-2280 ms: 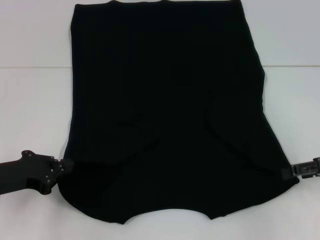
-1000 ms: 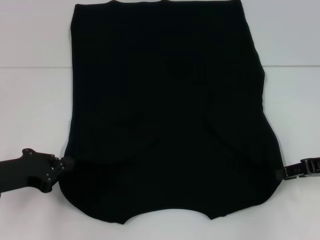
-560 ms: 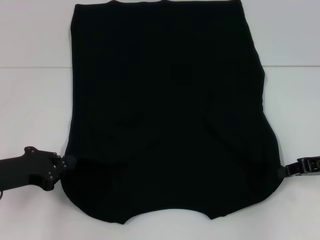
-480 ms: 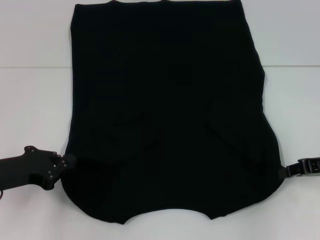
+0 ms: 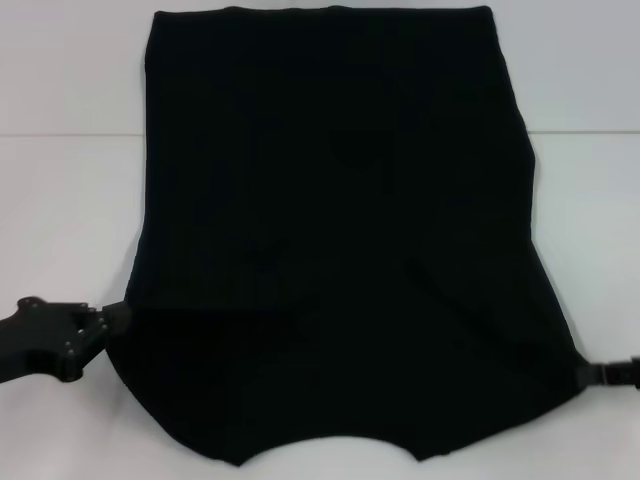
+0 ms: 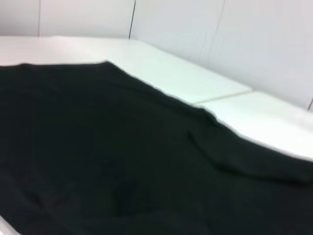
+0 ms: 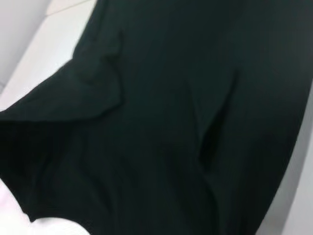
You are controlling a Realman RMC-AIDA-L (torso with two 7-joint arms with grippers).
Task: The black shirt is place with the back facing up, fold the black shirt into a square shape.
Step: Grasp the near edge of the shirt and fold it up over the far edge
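Note:
The black shirt lies spread flat on the white table, plain side up, and fills the middle of the head view. My left gripper is at the shirt's near-left corner, shut on the fabric edge. My right gripper is at the near-right corner, shut on the fabric, which stretches out to a point there. The curved neckline edge faces me at the bottom. In the left wrist view the black shirt slopes away over the table. The right wrist view is nearly filled by the black shirt with long soft folds.
A seam in the white table crosses behind the shirt. Bare tabletop shows on both sides of the shirt and in the near corners. A pale wall rises behind the table in the left wrist view.
The left gripper has risen and the right one has moved toward me and slightly outward, dragging the shirt's near corners along. The shirt slid nearer and the middle wrinkles have flattened.

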